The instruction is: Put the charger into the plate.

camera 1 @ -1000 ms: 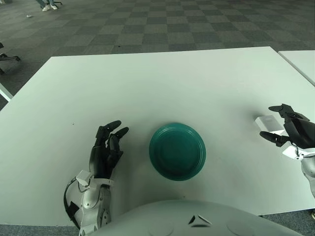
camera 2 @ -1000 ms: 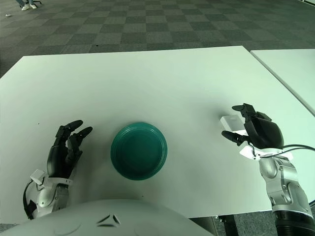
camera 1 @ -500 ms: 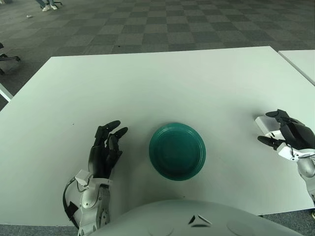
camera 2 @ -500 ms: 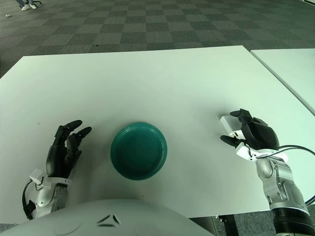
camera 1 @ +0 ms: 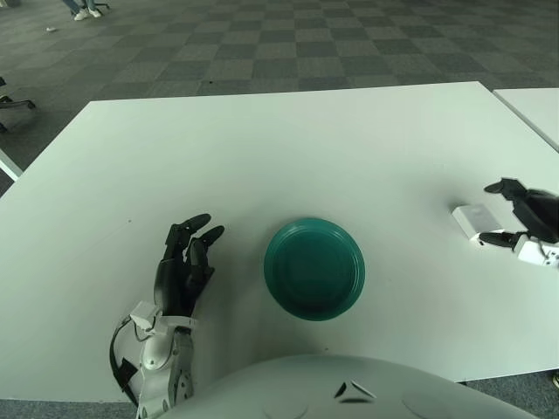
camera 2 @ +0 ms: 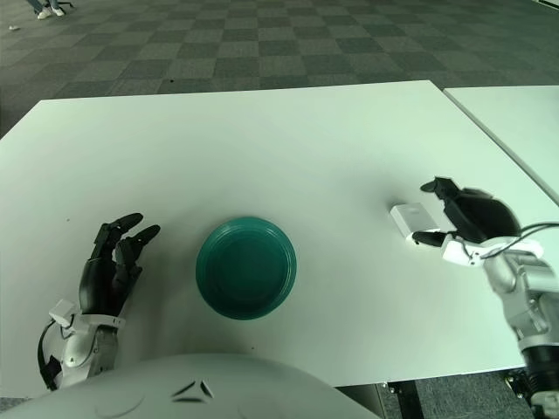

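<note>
Fingers point(camera 2: 434, 185) of the right hand point(camera 2: 467, 218) spread wide, holding nothing, just beside the white charger point(camera 2: 412, 219), which lies flat on the bench point(camera 2: 262, 140). Nothing is grasped yet; the green plate point(camera 2: 246, 267) sits empty, well apart. Left hand point(camera 2: 112, 271) shows left of it, fingers relaxed.

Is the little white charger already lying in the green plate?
No, the charger lies on the table well to the right of the plate, just beside the open right hand.
</note>
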Controlling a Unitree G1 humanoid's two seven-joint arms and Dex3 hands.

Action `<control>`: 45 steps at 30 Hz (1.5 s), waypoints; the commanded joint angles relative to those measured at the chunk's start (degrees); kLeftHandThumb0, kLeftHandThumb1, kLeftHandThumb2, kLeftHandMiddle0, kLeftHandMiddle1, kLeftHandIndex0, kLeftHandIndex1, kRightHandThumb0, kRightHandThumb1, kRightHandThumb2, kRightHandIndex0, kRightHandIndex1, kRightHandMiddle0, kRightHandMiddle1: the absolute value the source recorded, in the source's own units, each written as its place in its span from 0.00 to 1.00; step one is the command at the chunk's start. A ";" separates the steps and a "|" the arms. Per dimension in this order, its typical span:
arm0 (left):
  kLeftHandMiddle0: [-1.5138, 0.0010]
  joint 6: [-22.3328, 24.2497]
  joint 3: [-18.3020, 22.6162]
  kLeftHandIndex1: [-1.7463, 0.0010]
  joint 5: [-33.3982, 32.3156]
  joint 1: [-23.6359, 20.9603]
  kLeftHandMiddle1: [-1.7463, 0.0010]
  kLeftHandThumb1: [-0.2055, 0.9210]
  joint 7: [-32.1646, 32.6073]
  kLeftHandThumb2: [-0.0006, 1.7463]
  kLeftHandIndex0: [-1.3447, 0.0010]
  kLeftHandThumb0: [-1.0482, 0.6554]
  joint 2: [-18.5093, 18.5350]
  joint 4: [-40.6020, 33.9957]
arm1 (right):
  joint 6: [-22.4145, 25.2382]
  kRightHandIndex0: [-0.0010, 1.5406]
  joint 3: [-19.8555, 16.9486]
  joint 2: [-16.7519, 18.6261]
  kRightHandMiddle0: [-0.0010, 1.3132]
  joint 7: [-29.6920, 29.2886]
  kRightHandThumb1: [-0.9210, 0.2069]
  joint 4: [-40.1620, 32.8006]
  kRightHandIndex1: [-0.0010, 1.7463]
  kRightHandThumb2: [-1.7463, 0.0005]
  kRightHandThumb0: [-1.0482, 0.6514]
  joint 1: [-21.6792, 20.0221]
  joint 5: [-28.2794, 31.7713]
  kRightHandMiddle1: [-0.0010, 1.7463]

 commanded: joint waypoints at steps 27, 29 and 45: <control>0.81 0.13 1.49 0.33 -1.66 0.22 0.45 1.00 -1.55 0.39 0.92 0.14 0.11 1.88 | -14.66 0.26 12.05 -8.16 0.00 5.39 0.00 19.64 0.03 0.84 0.20 -17.14 0.54 0.40; 0.81 0.15 1.52 0.33 -1.71 0.24 0.45 1.00 -1.58 0.38 0.92 0.14 0.15 1.84 | -15.15 0.26 12.65 -8.32 0.00 5.39 0.00 20.35 0.03 0.84 0.20 -17.73 0.21 0.40; 0.81 0.56 2.08 0.32 -2.14 -0.01 0.45 1.00 -1.93 0.38 0.92 0.14 0.51 1.77 | -16.86 0.26 15.85 -8.72 0.00 8.29 0.00 22.55 0.03 0.83 0.20 -20.03 0.52 0.43</control>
